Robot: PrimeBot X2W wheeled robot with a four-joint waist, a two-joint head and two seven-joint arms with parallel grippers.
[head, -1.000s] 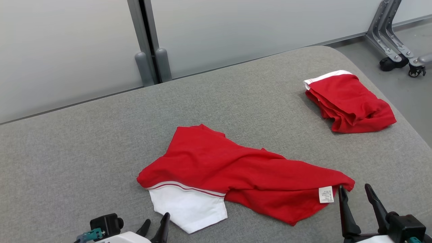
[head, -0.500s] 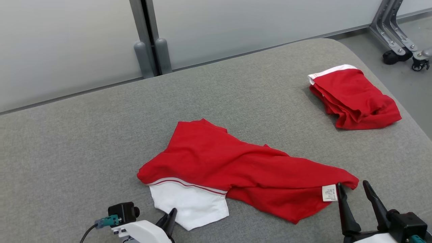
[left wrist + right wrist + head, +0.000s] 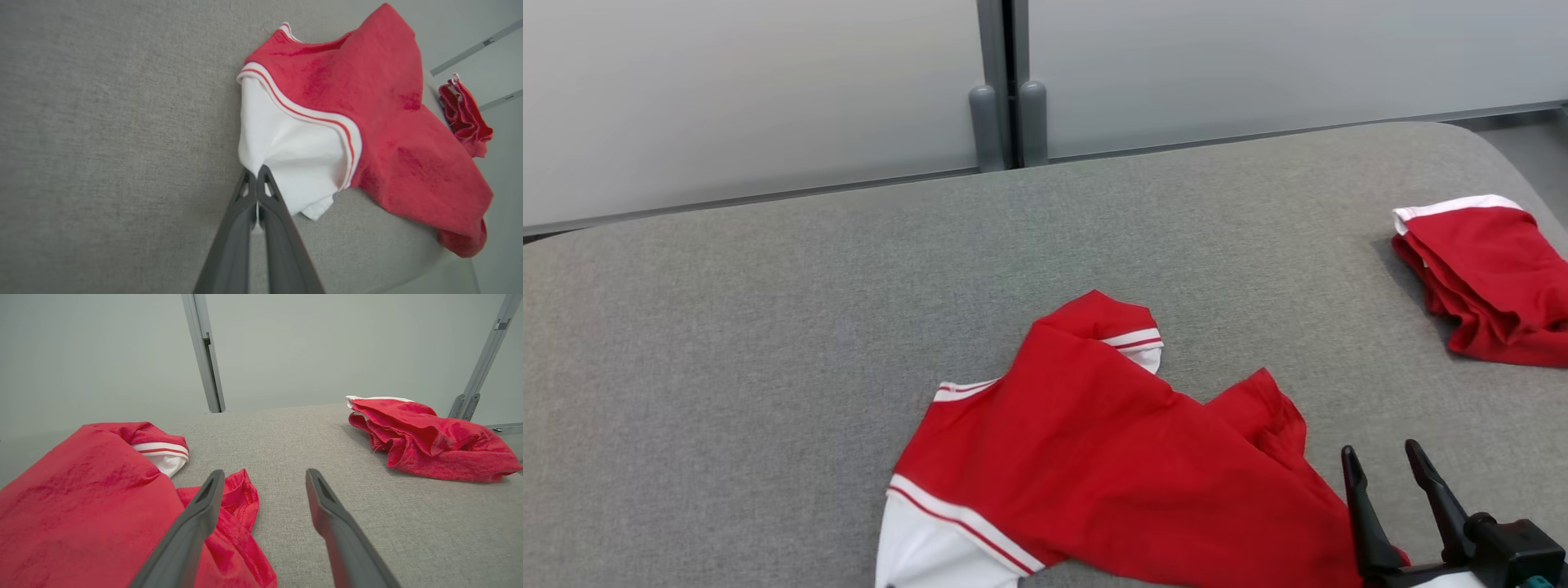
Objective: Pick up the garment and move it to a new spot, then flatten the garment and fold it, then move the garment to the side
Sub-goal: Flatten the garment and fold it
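While the left end effector (image 3: 256,171) pinches its white sleeve, the garment (image 3: 1094,457) lies rumpled at the surface's (image 3: 768,327) near edge.
Right end effector (image 3: 1379,447), fingers apart, stands at the garment's right end; a folded red cloth (image 3: 1494,278) sits by the surface's right edge.

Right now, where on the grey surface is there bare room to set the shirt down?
Bare: the left half of the grey surface, beside the shirt; also the strip between shirt and folded red garment. Crowded: front right, around the right gripper.
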